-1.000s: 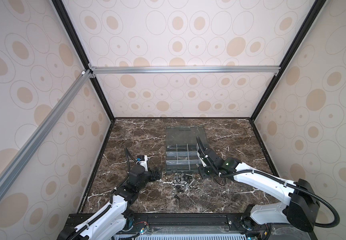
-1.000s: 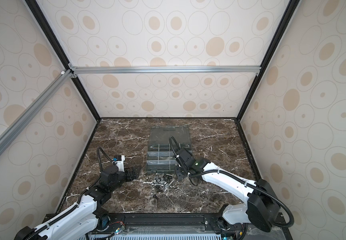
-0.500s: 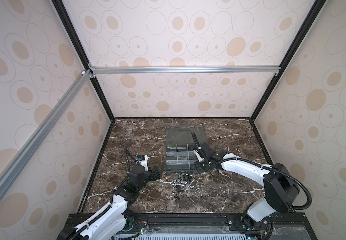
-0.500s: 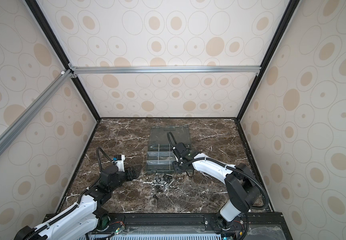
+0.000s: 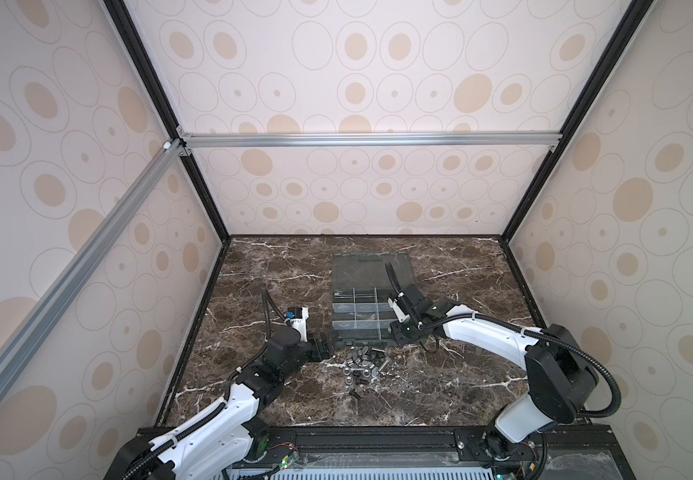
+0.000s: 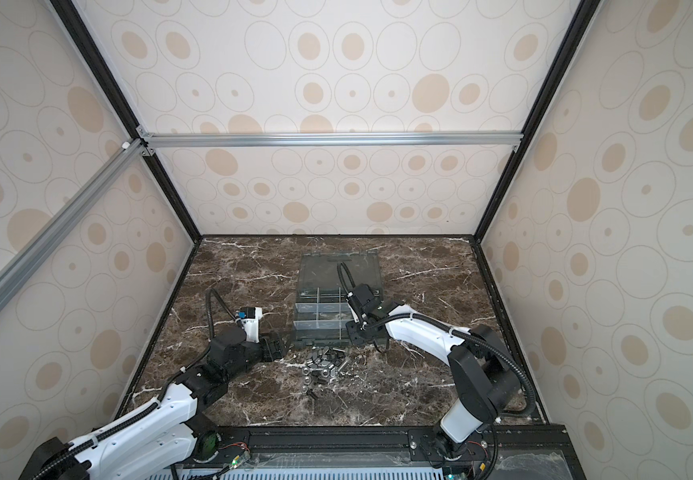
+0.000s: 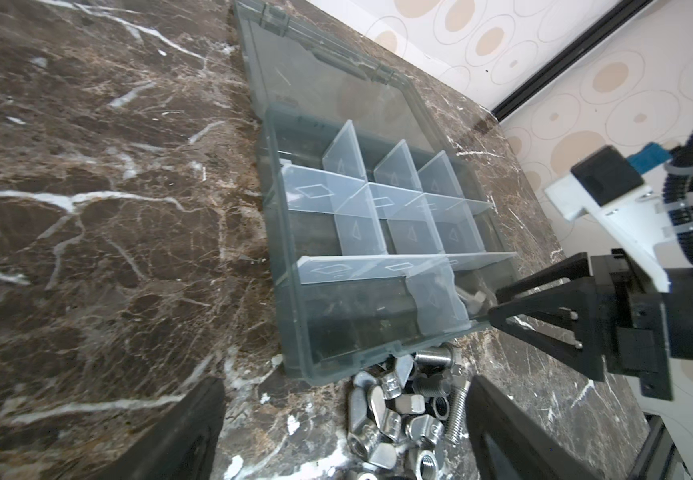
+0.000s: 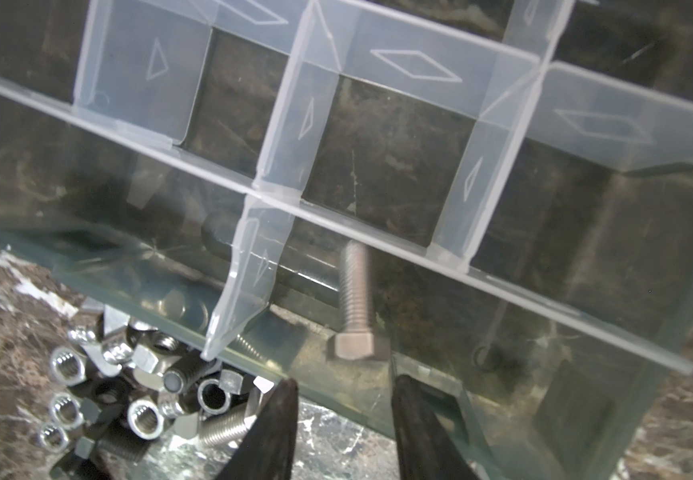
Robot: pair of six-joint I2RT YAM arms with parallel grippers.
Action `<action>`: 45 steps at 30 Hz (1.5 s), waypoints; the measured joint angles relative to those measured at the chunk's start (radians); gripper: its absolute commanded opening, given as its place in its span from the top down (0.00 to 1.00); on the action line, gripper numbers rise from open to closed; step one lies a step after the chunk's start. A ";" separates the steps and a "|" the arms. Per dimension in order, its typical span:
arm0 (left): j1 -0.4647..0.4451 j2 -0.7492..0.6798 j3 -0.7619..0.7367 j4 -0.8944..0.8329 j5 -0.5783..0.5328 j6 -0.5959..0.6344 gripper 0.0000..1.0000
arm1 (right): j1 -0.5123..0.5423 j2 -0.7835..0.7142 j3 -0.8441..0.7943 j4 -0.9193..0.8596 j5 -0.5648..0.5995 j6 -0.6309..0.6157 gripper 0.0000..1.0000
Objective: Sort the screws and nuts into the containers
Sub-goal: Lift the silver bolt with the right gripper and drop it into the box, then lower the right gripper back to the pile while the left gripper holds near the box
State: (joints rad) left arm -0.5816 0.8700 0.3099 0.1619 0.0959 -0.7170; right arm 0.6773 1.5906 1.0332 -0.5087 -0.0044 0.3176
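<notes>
The box (image 5: 338, 309) sits on the marble bench (image 5: 278, 266) with its clear lid (image 5: 371, 270) folded flat behind it. The right end effector (image 8: 346, 380) hangs at the near right compartment (image 8: 440, 316), its jaws parted with nothing between them. A silver hex-head screw (image 8: 353, 291) is in that compartment, just beyond the fingertips and clear of them, its head toward the near wall. It looks slightly blurred, so I cannot tell whether it rests on the floor of the compartment.

The pile of screws and nuts (image 5: 363, 365) lies on the bench against the box's near wall, to the left of the right end effector. The left end effector (image 5: 328, 343) is spread wide and empty, low over the bench just left of the pile, near the box's near left corner.
</notes>
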 measured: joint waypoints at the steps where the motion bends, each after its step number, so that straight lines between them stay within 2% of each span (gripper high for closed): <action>1: -0.013 0.002 0.008 -0.009 -0.005 0.000 0.11 | 0.000 0.000 0.001 -0.001 0.000 0.000 0.51; 10: -0.139 0.058 0.076 -0.059 -0.071 0.010 0.17 | -0.004 -0.030 0.000 -0.017 -0.003 -0.002 0.46; 22: -0.274 0.220 0.124 -0.053 -0.126 0.014 0.28 | -0.005 -0.218 -0.060 -0.048 -0.019 0.026 0.45; 32: -0.304 0.263 0.140 -0.037 -0.137 0.013 0.30 | 0.019 -0.276 -0.167 -0.052 -0.030 0.090 0.44; 45: -0.311 0.240 0.140 -0.038 -0.174 -0.006 0.29 | 0.124 -0.238 -0.203 -0.023 -0.016 0.176 0.44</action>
State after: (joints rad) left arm -0.8928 1.1099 0.4496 0.1242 -0.0784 -0.7227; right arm 0.8017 1.3529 0.8307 -0.5312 -0.0200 0.4934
